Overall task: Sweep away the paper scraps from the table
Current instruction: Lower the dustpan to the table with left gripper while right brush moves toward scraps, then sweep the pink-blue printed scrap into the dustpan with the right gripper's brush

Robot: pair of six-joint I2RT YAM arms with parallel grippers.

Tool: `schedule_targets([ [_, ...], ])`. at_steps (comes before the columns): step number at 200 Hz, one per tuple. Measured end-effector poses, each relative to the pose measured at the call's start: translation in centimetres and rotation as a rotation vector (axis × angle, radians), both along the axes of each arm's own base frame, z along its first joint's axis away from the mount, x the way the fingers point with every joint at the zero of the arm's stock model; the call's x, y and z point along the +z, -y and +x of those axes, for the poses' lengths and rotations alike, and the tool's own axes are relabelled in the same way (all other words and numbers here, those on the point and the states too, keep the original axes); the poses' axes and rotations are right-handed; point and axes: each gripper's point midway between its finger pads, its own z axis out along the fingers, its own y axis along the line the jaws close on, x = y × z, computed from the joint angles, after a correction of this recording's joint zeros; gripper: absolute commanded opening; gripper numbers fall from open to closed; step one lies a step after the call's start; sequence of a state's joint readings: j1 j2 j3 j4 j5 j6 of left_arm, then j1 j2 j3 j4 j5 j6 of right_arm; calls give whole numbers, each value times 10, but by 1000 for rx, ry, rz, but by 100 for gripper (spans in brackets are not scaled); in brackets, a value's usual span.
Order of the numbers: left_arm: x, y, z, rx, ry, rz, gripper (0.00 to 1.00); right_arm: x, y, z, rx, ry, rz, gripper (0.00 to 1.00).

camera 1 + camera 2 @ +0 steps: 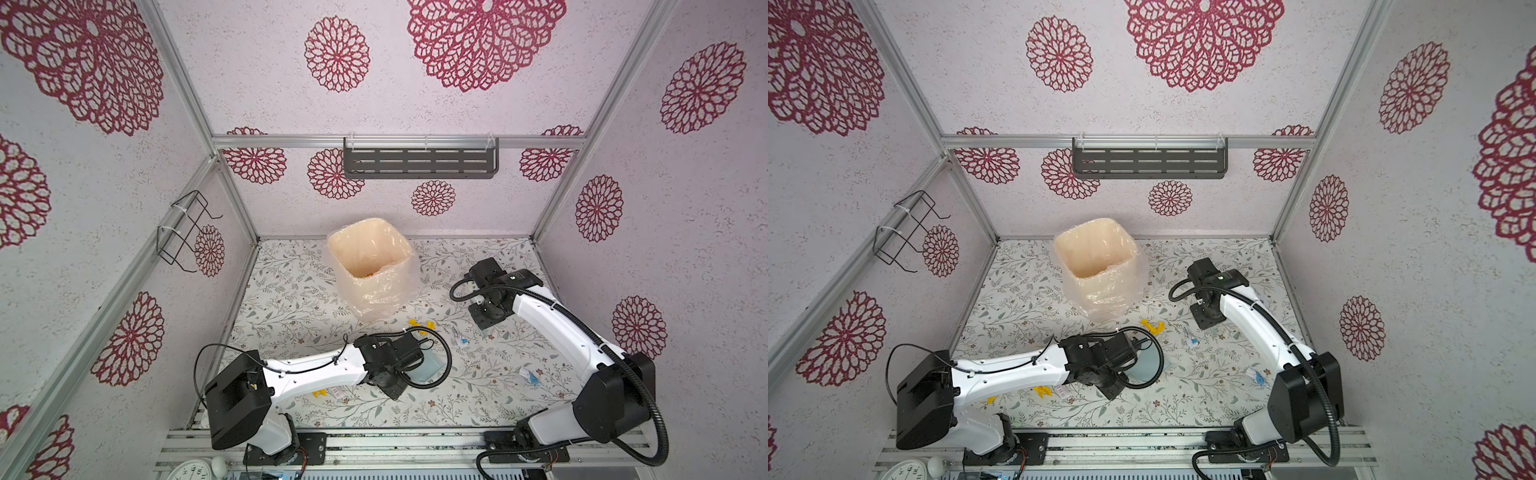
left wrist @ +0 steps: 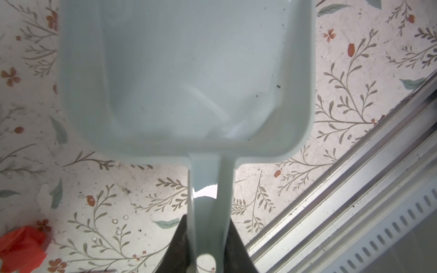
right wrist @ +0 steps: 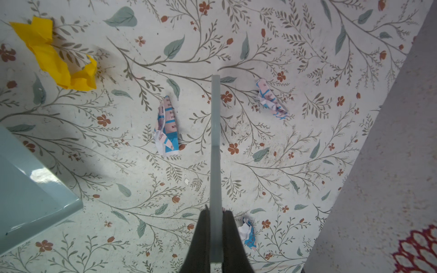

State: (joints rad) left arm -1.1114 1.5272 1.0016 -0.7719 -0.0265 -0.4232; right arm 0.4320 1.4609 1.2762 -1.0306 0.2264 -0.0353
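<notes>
My left gripper [image 2: 208, 219] is shut on the handle of the pale blue-grey dustpan [image 2: 189, 71], which is held a little above the table [image 1: 291, 299] at front centre [image 1: 428, 368]. My right gripper [image 3: 215, 212] is shut on the thin pale brush [image 3: 215, 141], seen edge-on over the table's right part. Paper scraps lie loose: some yellow ones [image 3: 54, 59] and three white ones with blue marks [image 3: 166, 127] [image 3: 270, 99] [image 3: 248, 234]. In both top views a yellow scrap [image 1: 419, 324] lies just beyond the dustpan. Another yellow scrap [image 1: 320, 394] shows under the left arm. A red scrap [image 2: 21, 248] lies beside the left gripper.
A peach bin lined with a clear bag [image 1: 332, 249] stands at the back centre of the table. An aluminium rail [image 2: 354, 189] runs along the front edge. Patterned walls [image 3: 390, 165] close in on three sides. A dark shelf [image 1: 419, 162] hangs on the back wall.
</notes>
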Motion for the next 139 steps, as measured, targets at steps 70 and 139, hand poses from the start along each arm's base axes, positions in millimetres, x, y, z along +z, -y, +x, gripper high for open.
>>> schedule_targets([
  [70,-11,-1,-4,-14,-21,27,0,-7,-32,-18,107,-55,22,0],
  [139,-15,1,-11,-35,-44,28,0,-6,-61,-48,195,-118,36,0],
])
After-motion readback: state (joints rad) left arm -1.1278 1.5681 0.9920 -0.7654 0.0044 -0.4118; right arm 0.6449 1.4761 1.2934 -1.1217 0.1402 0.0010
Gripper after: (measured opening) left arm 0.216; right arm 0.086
